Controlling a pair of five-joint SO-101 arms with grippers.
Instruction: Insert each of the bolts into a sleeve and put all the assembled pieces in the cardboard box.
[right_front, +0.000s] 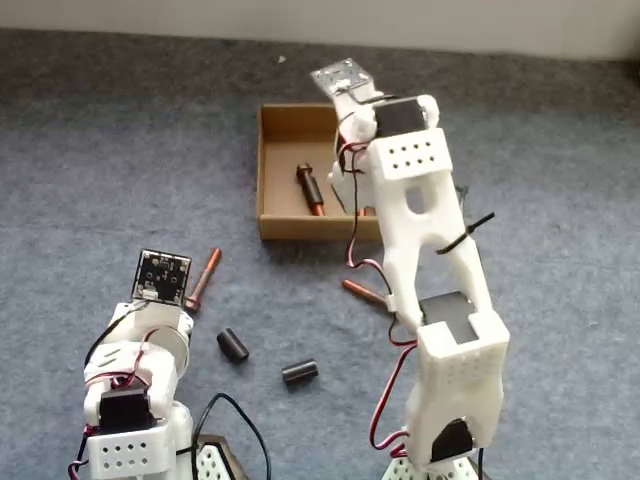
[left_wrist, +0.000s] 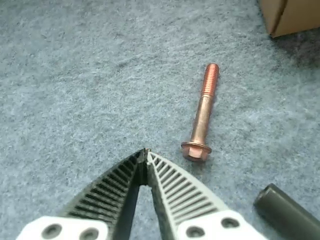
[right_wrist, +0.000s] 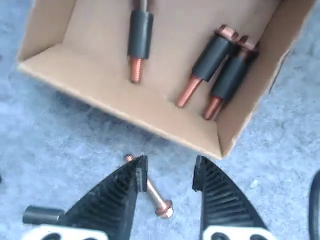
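Assemblies, three in cardboard box past wide right end effector; left end effector closed, empty, beside bolt.

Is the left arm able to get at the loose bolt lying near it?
Probably yes: the bolt lies flat on open carpet right beside the left gripper, nothing between them. Its jaws are shut, so they would need to open first.
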